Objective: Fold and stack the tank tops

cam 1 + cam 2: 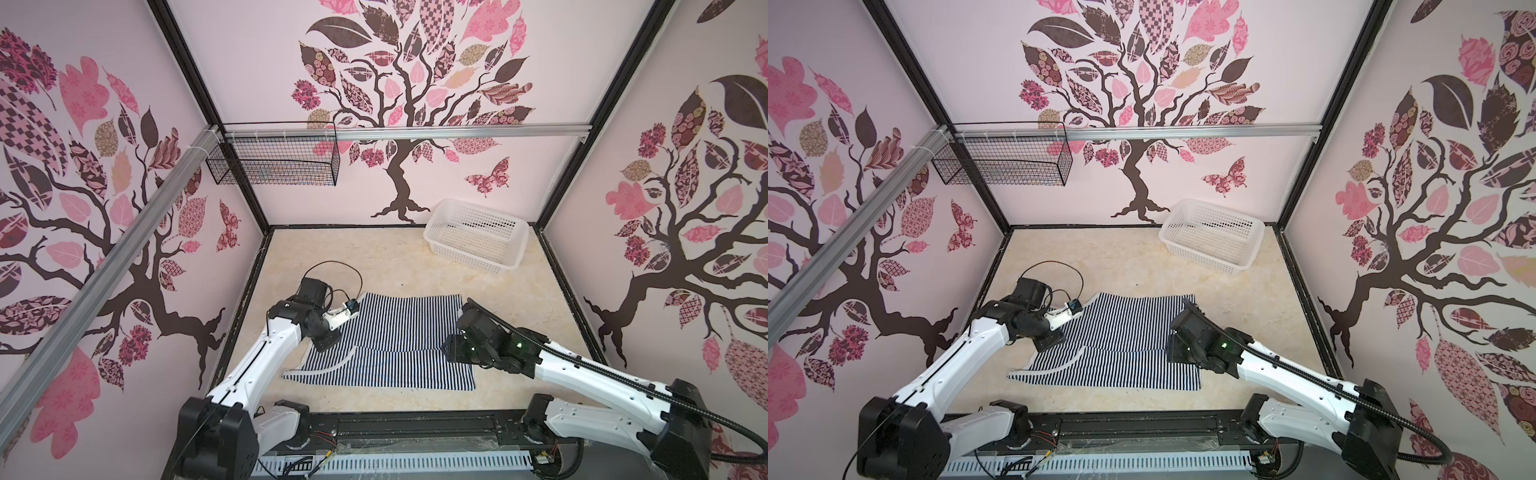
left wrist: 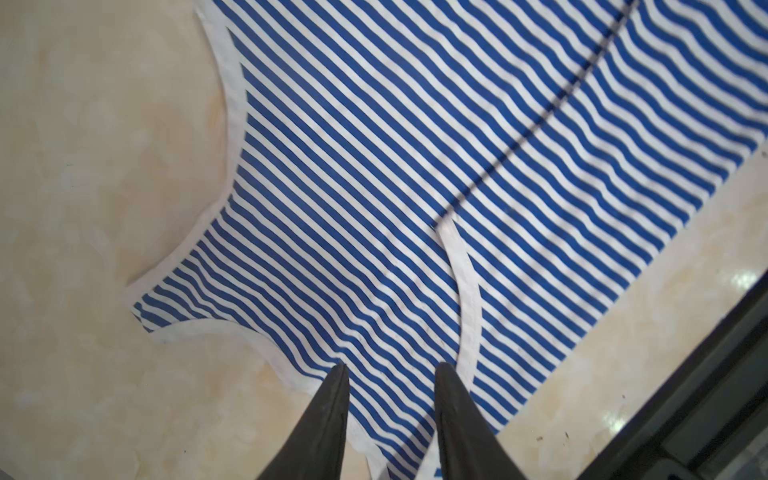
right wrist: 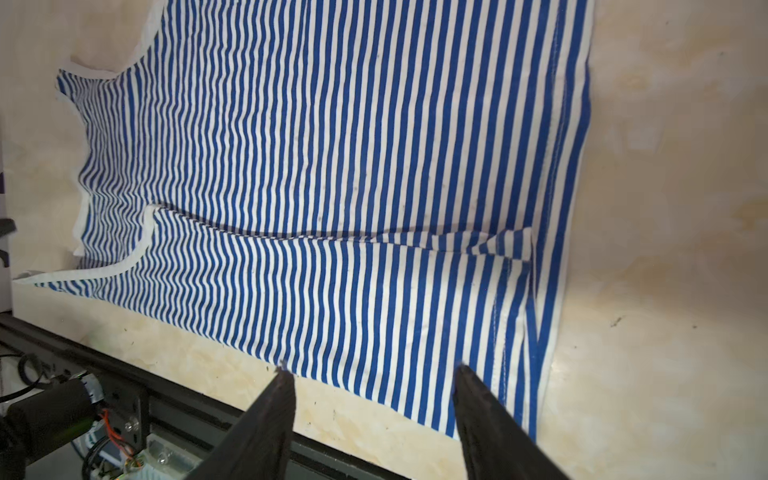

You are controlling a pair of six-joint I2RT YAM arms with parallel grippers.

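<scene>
Cloth tank top (image 1: 395,328), seemingly plastic basket (image 1: 465,254)

No text, label or number is legible. A tiny white mark (image 1: 286,306) on the left arm's black joint (image 1: 296,315) defies reading.

We see one top (image 1: 386,332) lying flat on the bench (image 1: 374,257), mid-width and toward the front, its near part folded over onto the far part. The left pincer (image 2: 390,368) hangs over the top's left end, and the right pincer (image 3: 372,372) hangs over its right end. A basket (image 1: 469,255) stands at the back right, well apart. A rack (image 1: 274,166) hangs on the back wall, left.
</scene>
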